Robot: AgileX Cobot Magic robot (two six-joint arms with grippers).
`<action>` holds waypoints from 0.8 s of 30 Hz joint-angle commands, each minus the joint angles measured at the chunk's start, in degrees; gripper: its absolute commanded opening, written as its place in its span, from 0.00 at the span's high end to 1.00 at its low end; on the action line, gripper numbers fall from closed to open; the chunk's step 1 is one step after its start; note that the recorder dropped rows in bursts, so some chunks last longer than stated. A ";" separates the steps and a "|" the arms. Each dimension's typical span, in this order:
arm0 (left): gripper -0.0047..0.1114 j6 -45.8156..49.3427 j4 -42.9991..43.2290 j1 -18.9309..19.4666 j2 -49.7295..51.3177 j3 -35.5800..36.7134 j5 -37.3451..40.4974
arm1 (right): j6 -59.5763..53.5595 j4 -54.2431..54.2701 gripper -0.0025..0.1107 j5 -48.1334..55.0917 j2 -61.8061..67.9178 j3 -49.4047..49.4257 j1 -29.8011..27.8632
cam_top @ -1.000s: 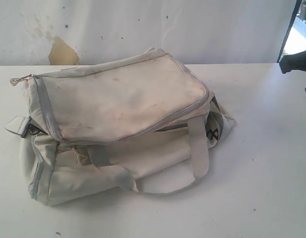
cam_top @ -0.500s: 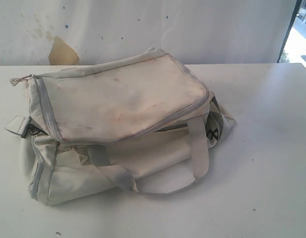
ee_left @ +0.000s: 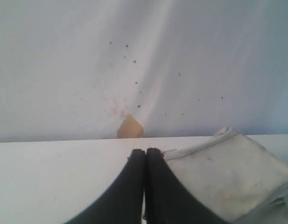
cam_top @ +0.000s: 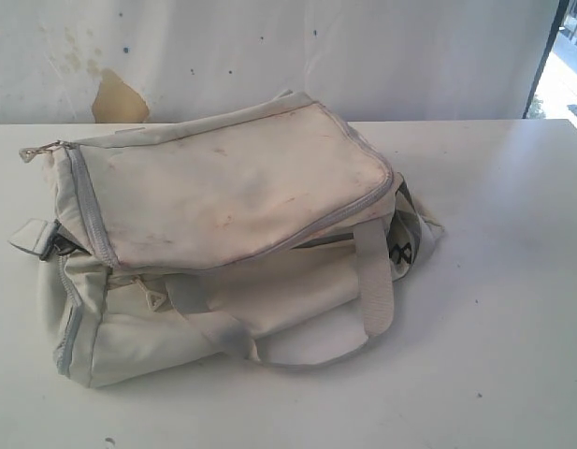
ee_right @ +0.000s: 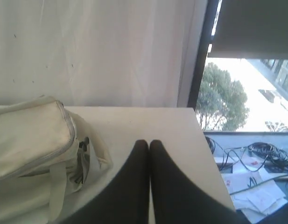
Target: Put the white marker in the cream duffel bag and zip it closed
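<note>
With the right arm withdrawn from the exterior view's right edge, the left gripper (ee_left: 145, 150) and right gripper (ee_right: 149, 142) are clenched empty, and the bag (cam_top: 223, 196) lies apparently zipped on the table (cam_top: 494, 355), the marker unseen, presumably inside: task likely complete.

Left gripper (ee_left: 145, 151): 2 matte black fingers, broad at the base, curving to narrow rounded tips.
Right gripper (ee_right: 149, 142): 2 smooth black fingers, same tapered shape.
</note>
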 commanded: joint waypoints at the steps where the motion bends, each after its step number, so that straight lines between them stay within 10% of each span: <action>1: 0.96 0.01 0.29 0.06 -6.02 0.10 0.78 | -0.29 -1.40 0.98 0.53 -7.83 0.29 -0.14; 24: 0.96 -6.18 17.58 0.06 -23.24 -1.22 0.78 | -0.15 -3.93 0.98 0.53 -17.94 -0.29 -0.14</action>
